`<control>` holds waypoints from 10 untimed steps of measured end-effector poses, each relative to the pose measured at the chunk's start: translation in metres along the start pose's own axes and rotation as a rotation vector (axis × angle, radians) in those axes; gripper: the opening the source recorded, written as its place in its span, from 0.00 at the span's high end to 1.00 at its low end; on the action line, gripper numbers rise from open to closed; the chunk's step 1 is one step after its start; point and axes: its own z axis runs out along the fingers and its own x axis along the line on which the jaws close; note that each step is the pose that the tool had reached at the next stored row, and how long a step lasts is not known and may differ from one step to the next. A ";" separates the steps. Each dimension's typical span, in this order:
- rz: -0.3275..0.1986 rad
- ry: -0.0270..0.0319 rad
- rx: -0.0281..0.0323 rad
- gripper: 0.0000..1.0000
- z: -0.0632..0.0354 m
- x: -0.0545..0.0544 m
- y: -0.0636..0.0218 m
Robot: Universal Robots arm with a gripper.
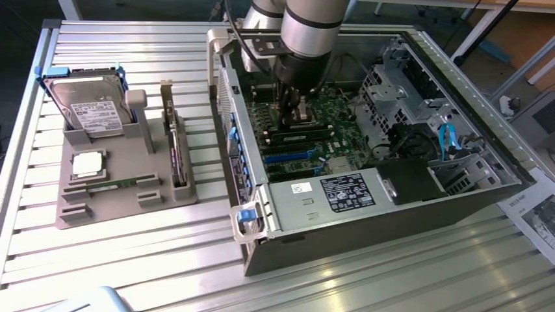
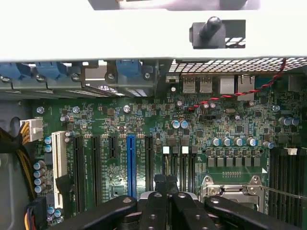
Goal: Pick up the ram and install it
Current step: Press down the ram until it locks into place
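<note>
One ram (image 1: 111,186), a thin green strip, lies in the rear ram slot of the grey holder (image 1: 121,214) on the exterior view's left. My gripper (image 1: 295,122) reaches down inside the open computer case (image 1: 451,71), over the motherboard's memory slots (image 2: 175,165). Its black fingers (image 2: 153,206) are shut together. Right below them a long dark and green strip (image 1: 299,138), alike to a ram, runs along the slots. I cannot tell whether the fingers grip it or only touch it.
The holder also carries a hard drive (image 1: 91,107), a square silver processor chip (image 1: 88,164) and an upright dark expansion card (image 1: 176,153). Inside the case are a blue card slot (image 2: 131,165), the processor socket (image 2: 230,189), drive cages (image 1: 390,91) and the power supply (image 1: 347,192).
</note>
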 end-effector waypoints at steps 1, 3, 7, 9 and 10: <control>0.000 -0.0002 0.0001 0.90 0.0007 0.000 0.0001; 0.000 -0.0013 0.0000 0.90 0.0034 0.000 0.0001; 0.000 -0.0024 -0.0001 0.90 0.0086 0.000 0.0002; 0.000 -0.0030 0.0000 0.90 0.0112 0.000 0.0003; 0.000 -0.0033 0.0000 0.90 0.0123 0.000 0.0003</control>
